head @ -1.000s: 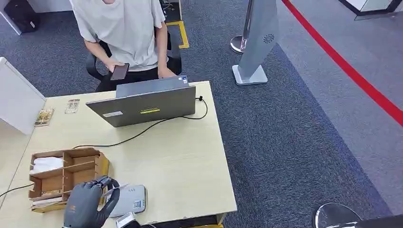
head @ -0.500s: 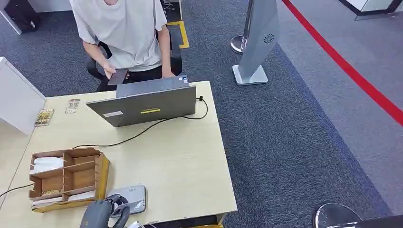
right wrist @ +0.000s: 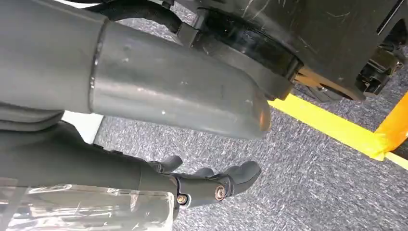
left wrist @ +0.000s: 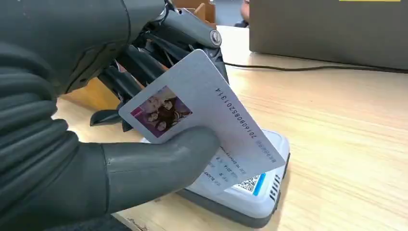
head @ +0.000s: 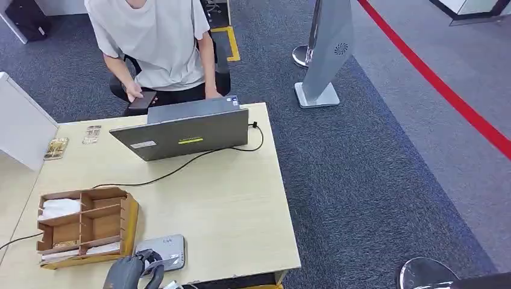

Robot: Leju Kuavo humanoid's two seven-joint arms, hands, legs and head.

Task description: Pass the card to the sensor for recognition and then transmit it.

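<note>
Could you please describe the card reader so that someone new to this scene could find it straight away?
Start at the pale wooden table and go to its near edge, just right of the brown divided organiser box. The card reader is the flat grey pad lying there beside the left hand; unlike the box, it is low and smooth.

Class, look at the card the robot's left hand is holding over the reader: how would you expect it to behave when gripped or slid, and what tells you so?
The card probably stays stiff: it juts flat past the left hand, unbent. It looks thin and likely light. Its glossy printed face could slip against the thumb, and lying flat on the sensor it might be awkward to lift.
</note>
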